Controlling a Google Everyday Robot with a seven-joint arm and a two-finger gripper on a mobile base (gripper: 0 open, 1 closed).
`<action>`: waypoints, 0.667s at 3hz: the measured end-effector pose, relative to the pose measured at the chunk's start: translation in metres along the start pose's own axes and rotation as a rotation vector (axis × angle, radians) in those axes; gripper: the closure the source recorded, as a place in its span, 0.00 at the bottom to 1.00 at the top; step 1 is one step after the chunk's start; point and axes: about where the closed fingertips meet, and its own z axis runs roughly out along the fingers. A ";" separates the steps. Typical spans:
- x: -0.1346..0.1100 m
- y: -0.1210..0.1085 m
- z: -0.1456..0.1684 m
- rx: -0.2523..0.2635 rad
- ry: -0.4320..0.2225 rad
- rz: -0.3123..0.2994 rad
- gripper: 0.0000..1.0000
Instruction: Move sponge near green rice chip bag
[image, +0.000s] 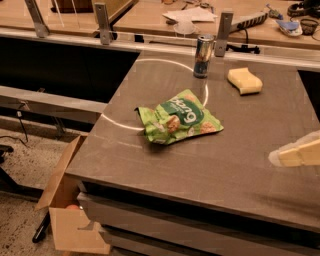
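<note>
Sponge, pale yellow and soft with round corners (244, 81), lies at the far right of the flat grey counter (150, 155), well apart from the bright green crinkly chip bag (179, 118) in the middle. A tall shiny can (203, 56) stands near the sponge. We see the pale claw (289, 156) at the right edge; we cannot tell how open it is.

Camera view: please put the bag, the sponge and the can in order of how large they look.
1. Bag, clearly largest.
2. Sponge and can: alike in area, so unranked; both lie farther from the camera than the bag.
The gripper is at the right edge of the view.
</note>
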 end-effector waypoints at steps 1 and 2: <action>0.003 -0.014 0.009 0.079 -0.023 0.029 0.00; 0.000 -0.017 0.009 0.089 -0.031 0.030 0.00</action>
